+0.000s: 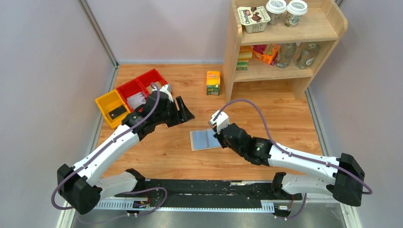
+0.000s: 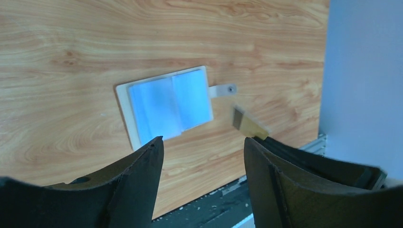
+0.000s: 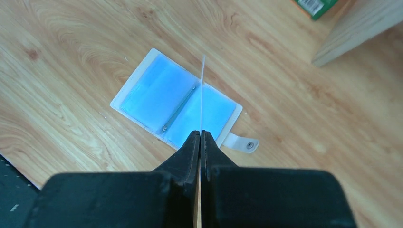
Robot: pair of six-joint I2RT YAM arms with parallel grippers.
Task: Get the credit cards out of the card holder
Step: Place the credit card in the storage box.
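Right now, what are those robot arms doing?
The right gripper is shut on a thin card, holding it up by the wallet. The wallet lies open on the table, blue side up. The left gripper hangs open and empty nearby.

Finds the card holder spread open, flat, face up: pale blue inside, beige rim, small snap tab jutting from one short edge. Lies in front of the shelf, off its left foot. Adds one credit card, tan with a dark band, standing on edge clear of the wood, on the shelf side.
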